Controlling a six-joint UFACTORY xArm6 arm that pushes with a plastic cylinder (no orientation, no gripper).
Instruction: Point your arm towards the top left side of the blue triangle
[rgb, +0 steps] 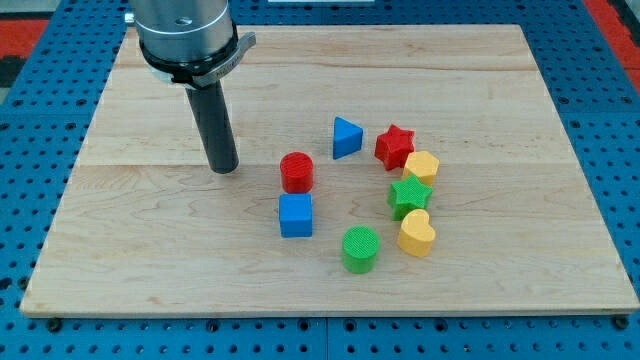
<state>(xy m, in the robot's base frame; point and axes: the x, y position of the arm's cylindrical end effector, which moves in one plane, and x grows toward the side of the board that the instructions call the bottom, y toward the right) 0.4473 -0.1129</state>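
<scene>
The blue triangle (346, 137) stands on the wooden board (150, 250), just right of centre and towards the view's top. My tip (223, 168) rests on the board well to the left of the blue triangle and slightly lower in the view, with bare wood between them. The red cylinder (296, 172) lies between my tip and the triangle, a little below the line joining them. The rod rises from the tip to the arm's dark body (185, 30) at the view's top left.
A blue cube (296, 215) sits below the red cylinder. A red star (395, 146), yellow hexagon (422, 166), green star (409, 195), yellow heart (416, 234) and green cylinder (360, 248) curve round on the right. Blue pegboard (40, 120) surrounds the board.
</scene>
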